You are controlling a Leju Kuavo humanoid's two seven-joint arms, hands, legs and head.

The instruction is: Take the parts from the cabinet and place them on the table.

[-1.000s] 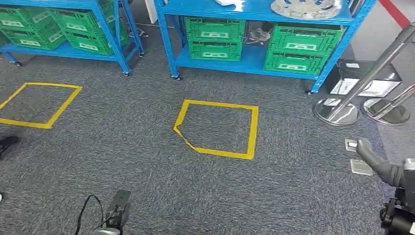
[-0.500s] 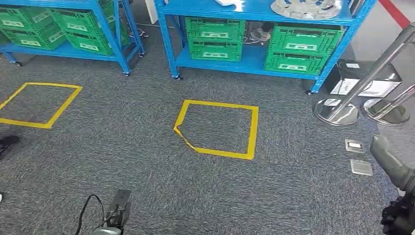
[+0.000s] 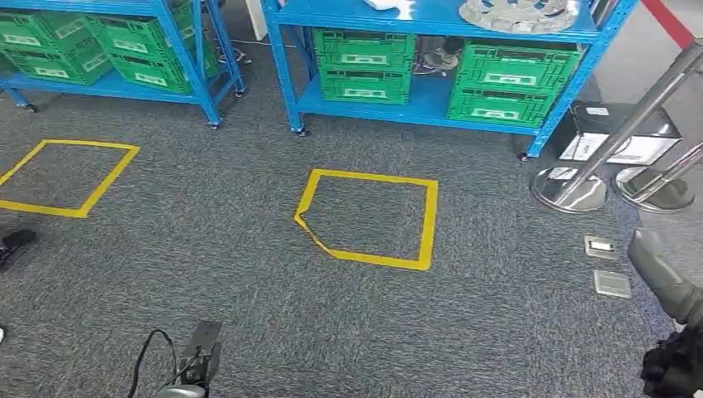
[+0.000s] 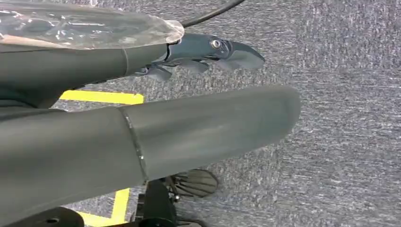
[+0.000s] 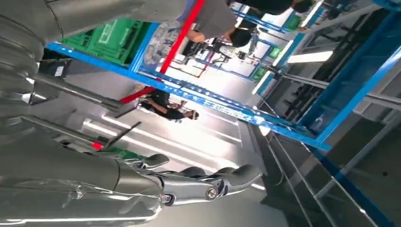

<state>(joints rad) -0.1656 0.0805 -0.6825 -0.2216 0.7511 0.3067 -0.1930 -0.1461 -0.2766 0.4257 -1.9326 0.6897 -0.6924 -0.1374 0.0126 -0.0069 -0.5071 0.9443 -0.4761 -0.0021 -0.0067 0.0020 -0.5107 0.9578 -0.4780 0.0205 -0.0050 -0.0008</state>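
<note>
A grey round metal part [image 3: 518, 12] and a white part [image 3: 390, 5] lie on the upper shelf of the blue cabinet [image 3: 286, 75] at the far side of the carpet. My right hand [image 3: 663, 278] hangs low at the right edge, well short of the shelf. In the right wrist view my right hand [image 5: 189, 184] holds nothing, its fingers apart and lightly bent. My left arm [image 3: 199, 356] hangs at the bottom of the head view. My left hand [image 4: 198, 123] is stretched out over the carpet with nothing in it.
Green crates [image 3: 365, 62] fill the lower shelves. A yellow tape square [image 3: 369, 217] marks the carpet before the cabinet, another [image 3: 66, 178] to the left. Chrome post bases [image 3: 572, 189], a black box [image 3: 618, 133] and floor sockets [image 3: 612, 283] stand right. A person's shoe [image 3: 15, 242] is at the left edge.
My right hand has swung outward to the right and slightly down. The shoe at the left edge has shifted a little. The left arm hangs as before.
</note>
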